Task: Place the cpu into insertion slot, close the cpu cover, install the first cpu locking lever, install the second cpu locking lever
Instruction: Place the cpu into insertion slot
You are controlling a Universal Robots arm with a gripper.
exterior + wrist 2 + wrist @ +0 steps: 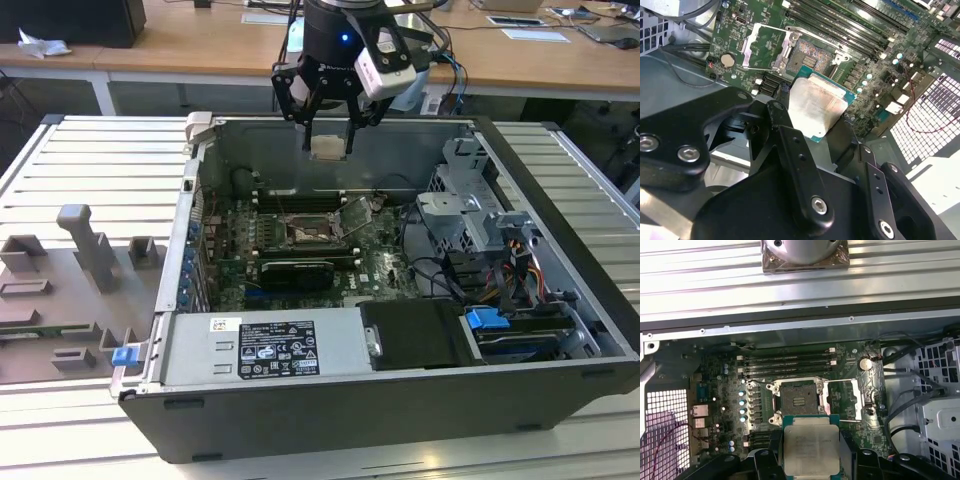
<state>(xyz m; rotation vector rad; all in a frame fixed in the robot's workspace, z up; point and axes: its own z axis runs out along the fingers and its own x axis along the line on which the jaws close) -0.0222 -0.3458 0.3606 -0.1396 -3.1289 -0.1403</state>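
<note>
Aloft, two fingers (774,452) grip one cpu (811,447) above one insertion slot (797,400)

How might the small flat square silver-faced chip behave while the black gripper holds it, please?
The small flat square silver-faced chip looks rigid, so it probably won't flex. Its smooth metal face suggests it could slip, since the black gripper pinches only its thin edges.
</note>
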